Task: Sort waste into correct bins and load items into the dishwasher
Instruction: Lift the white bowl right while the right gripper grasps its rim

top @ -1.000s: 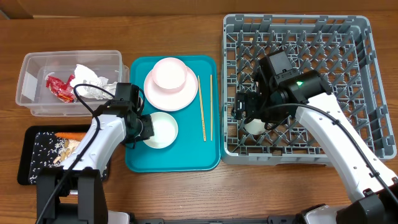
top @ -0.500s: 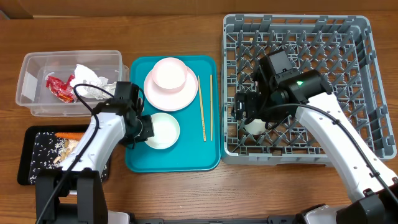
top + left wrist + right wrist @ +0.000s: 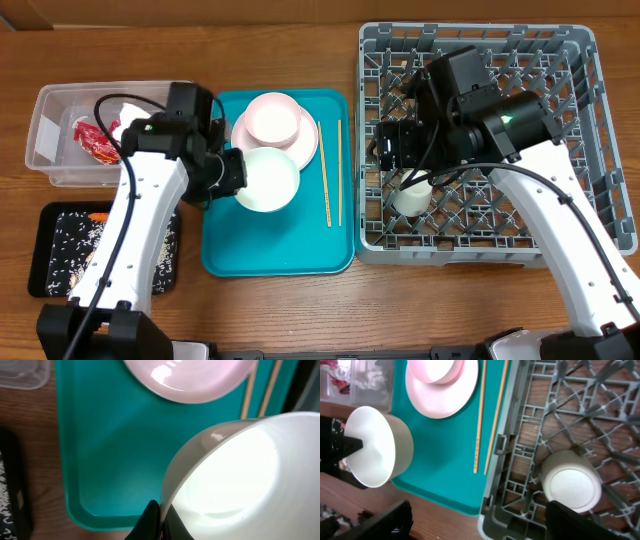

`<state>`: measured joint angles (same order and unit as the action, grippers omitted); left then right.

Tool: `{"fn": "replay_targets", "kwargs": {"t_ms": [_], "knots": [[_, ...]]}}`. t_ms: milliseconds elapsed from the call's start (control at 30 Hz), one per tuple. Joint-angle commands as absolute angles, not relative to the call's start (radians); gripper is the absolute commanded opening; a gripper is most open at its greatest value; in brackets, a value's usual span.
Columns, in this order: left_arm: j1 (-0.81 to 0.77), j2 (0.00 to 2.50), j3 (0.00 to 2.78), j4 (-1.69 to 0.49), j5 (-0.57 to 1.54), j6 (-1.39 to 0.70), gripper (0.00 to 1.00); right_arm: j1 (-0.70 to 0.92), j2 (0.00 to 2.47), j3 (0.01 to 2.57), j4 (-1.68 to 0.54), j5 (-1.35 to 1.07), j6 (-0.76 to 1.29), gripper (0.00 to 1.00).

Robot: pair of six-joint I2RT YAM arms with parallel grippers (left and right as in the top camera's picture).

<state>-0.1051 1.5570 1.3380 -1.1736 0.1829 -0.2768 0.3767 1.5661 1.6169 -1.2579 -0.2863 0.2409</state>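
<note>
Waste is divided between two containers at the left. A red wrapper (image 3: 95, 140) and crumpled white paper (image 3: 130, 108) are kept in the clear tub (image 3: 50, 150). Pale crumbly scraps (image 3: 70, 255) are strewn across the black tray (image 3: 40, 285), with a bit of orange carrot (image 3: 100, 215) showing at its top edge beside the arm.

On the teal tray (image 3: 275, 255) a pink plate (image 3: 303, 150) is set near the far edge, and a second bowl (image 3: 272, 118) is seated on it. Two chopsticks (image 3: 331, 175) are laid along the tray's right side. A white bowl (image 3: 268, 178) is held tilted over the tray's middle, its rim pinched by the closed left gripper (image 3: 232, 172).

In the grey dish rack (image 3: 590, 130) a white cup (image 3: 412, 200) is placed upside down near the front left corner. Over the rack's left wall the right gripper (image 3: 479, 505) is hung with its jaws spread wide and nothing between them.
</note>
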Motion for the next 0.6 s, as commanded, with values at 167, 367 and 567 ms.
{"fn": "replay_targets", "kwargs": {"t_ms": [167, 367, 567], "knots": [[-0.245, 1.534, 1.44, -1.208, 0.237, -0.248, 0.06, 0.531, 1.562, 1.636, -1.219, -0.236, 0.236, 0.81], [-0.283, 1.534, 1.442, -1.214, 0.244, -0.25, 0.06, 0.614, 1.564, 1.617, -1.176, -0.169, 0.239, 0.69], [-0.283, 1.534, 1.442, -1.219, 0.265, -0.25, 0.06, 0.628, 1.566, 1.557, -1.097, -0.15, 0.24, 0.65]]}}
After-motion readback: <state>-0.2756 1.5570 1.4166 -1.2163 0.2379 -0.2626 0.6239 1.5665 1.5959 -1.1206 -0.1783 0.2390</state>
